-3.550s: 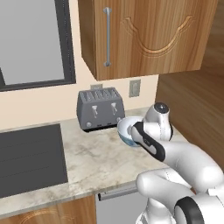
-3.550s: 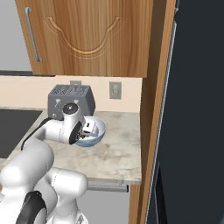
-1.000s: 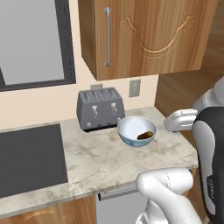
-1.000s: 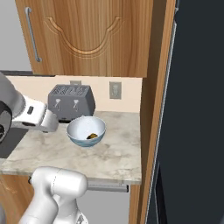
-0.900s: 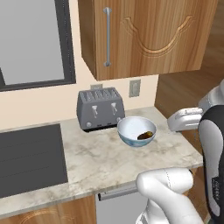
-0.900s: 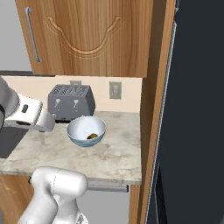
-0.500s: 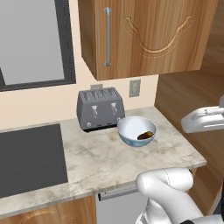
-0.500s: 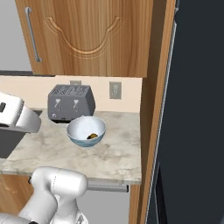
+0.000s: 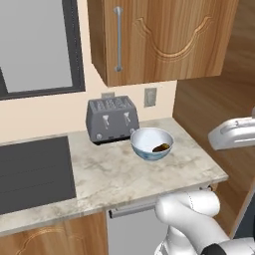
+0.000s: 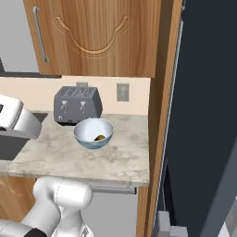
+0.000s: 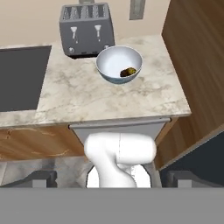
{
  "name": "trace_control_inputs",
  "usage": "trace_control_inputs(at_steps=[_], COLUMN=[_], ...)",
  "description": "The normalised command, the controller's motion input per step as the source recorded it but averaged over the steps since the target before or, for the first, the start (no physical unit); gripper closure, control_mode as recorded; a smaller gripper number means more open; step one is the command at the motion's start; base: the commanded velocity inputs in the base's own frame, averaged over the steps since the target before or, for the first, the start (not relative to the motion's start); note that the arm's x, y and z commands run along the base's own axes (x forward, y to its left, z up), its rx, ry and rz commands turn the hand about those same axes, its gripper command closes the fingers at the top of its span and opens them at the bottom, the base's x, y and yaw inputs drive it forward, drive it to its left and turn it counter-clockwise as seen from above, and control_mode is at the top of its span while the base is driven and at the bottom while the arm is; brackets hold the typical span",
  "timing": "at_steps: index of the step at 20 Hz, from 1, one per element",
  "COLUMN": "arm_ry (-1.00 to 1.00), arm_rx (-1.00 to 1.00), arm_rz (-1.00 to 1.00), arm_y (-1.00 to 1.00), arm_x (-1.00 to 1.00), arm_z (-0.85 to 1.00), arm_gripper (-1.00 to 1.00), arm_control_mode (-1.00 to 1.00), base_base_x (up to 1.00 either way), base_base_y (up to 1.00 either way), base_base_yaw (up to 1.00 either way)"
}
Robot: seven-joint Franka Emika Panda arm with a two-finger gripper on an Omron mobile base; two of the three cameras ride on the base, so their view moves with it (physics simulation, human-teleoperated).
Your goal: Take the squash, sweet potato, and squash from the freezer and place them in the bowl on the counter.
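Note:
The pale blue-and-white bowl (image 9: 152, 143) (image 10: 94, 133) (image 11: 119, 64) stands on the marbled counter (image 9: 124, 174) (image 10: 120, 155) (image 11: 87, 96) in front of the toaster. One small brown-yellow vegetable (image 9: 161, 148) (image 10: 99, 137) (image 11: 127, 71) lies inside; I cannot tell whether it is a squash or the sweet potato. My gripper (image 11: 113, 179) hangs high, back from the counter's front edge, looking down at it, its dark fingertips (image 11: 40, 178) wide apart and open with nothing between them. The dark freezer (image 10: 203, 106) rises at the right; its inside is hidden.
A grey four-slot toaster (image 9: 111, 118) (image 10: 77, 105) (image 11: 86, 29) stands against the wall. A dark cooktop (image 9: 30, 172) (image 11: 19, 76) lies left of it. A wooden cupboard (image 9: 159, 35) hangs above. A tall wooden panel (image 10: 162, 111) separates counter and freezer.
The arm has swung away from the bowl, rightward in the left base view and leftward in the right base view. The bowl and the vegetable in it stay put.

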Motion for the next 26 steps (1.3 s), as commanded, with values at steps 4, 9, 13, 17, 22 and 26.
trace_control_inputs(at_steps=[4, 9, 13, 17, 22, 26], arm_ry=[0.0, 0.0, 0.0, 0.0, 0.0, 0.0], arm_rx=[0.0, 0.0, 0.0, 0.0, 0.0, 0.0], arm_rz=[0.0, 0.0, 0.0, 0.0, 0.0, 0.0], arm_y=[0.0, 0.0, 0.0, 0.0, 0.0, 0.0], arm_x=[0.0, 0.0, 0.0, 0.0, 0.0, 0.0], arm_z=[0.0, 0.0, 0.0, 0.0, 0.0, 0.0], arm_gripper=[-1.0, -1.0, -1.0, -1.0, -1.0, -1.0], arm_control_mode=[1.0, 1.0, 1.0, 1.0, 1.0, 1.0], base_base_x=[-1.0, -1.0, -1.0, -1.0, -0.93, -0.57], base_base_y=[0.4, 0.41, 0.03, -0.43, -0.91, -1.0], base_base_yaw=[0.0, 0.06, 0.09, 0.06, 0.01, 0.0])
